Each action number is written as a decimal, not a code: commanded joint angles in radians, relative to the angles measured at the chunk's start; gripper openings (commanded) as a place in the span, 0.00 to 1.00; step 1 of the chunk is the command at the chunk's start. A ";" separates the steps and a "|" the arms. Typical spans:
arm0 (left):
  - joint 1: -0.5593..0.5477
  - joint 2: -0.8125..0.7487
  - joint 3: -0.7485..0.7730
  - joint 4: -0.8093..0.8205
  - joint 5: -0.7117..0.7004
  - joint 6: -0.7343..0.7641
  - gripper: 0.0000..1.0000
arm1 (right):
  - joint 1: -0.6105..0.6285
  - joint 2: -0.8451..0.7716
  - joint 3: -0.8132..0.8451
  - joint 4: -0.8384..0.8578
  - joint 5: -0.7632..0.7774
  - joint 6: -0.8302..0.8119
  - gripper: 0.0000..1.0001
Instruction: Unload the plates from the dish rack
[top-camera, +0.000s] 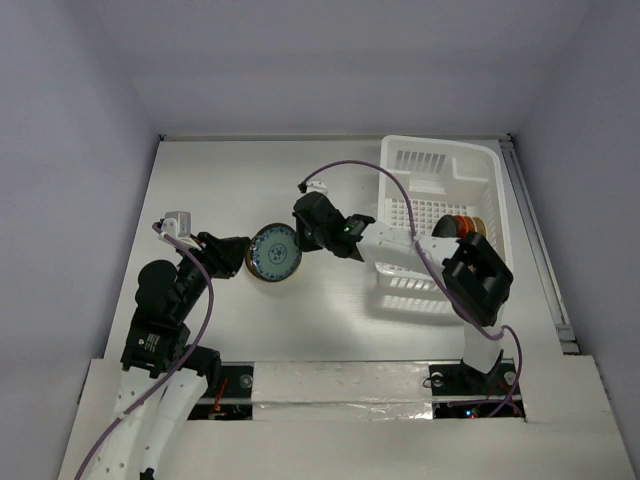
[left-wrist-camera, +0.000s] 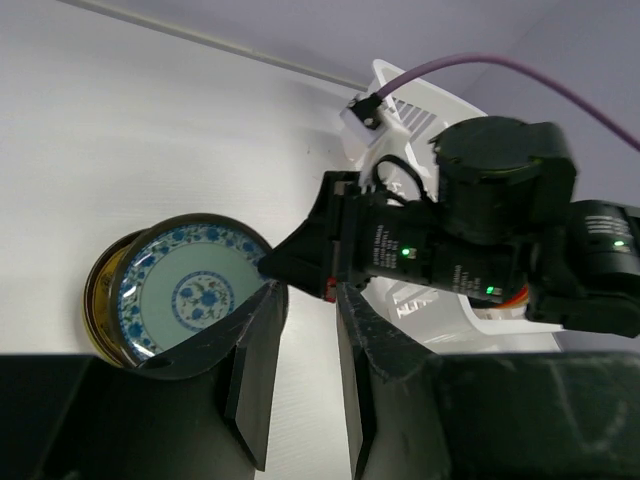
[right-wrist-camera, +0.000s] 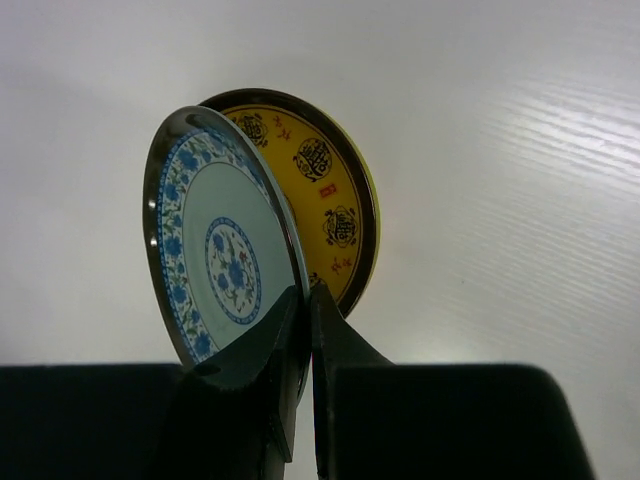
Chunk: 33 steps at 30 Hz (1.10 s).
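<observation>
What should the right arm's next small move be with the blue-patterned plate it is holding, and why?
Probably lower it the last bit and open the right gripper. It is shut on the rim of the blue-patterned plate, which already sits over the yellow plate on the table, away from the dish rack. Whether the two plates touch is unclear.

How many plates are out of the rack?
2. The blue-patterned plate, pinched at its rim by the right gripper, and the yellow plate lying under it. More stand in the dish rack, partly hidden.
</observation>
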 joint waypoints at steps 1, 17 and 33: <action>0.003 0.001 0.014 0.031 0.007 0.003 0.25 | -0.004 0.004 0.051 0.152 -0.050 0.093 0.00; 0.003 0.000 0.009 0.037 0.015 0.002 0.28 | 0.005 -0.049 -0.049 0.048 0.002 0.076 0.70; 0.003 -0.008 0.009 0.036 0.018 0.003 0.29 | -0.094 -0.529 -0.180 -0.610 0.651 0.101 0.00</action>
